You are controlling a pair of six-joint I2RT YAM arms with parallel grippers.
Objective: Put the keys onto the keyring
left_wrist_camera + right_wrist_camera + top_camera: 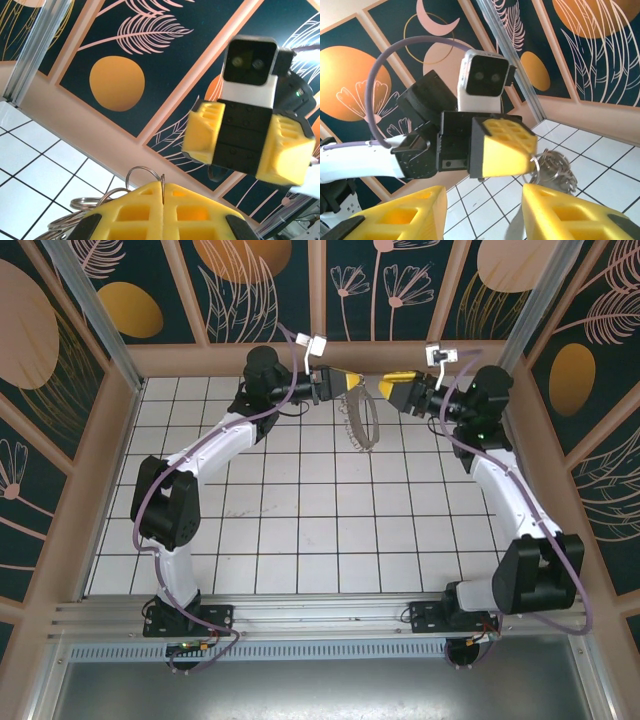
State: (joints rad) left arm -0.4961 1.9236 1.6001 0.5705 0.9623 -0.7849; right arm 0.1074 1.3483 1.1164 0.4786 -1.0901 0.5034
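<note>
The keyring (360, 422), a thin ring fringed with small metal pieces, hangs in the air near the back wall between the two arms. My left gripper (351, 383) is shut on it. In the left wrist view the ring's wire (145, 171) is pinched between the closed yellow fingers (130, 210) of the left gripper (164, 186), with more loops (82, 205) trailing to the left. My right gripper (393, 388) faces it from the right and is open. In the right wrist view nothing lies between the jaws of the right gripper (482, 210), and the keyring (551, 169) dangles beyond them. The keys are out of view.
The white tiled floor (300, 530) lies below both raised arms. A wooden rail and patterned back wall (400, 350) stand just behind the grippers. Side walls (90, 460) close in the workspace left and right. The right gripper's body (250, 135) is close in front of the left gripper.
</note>
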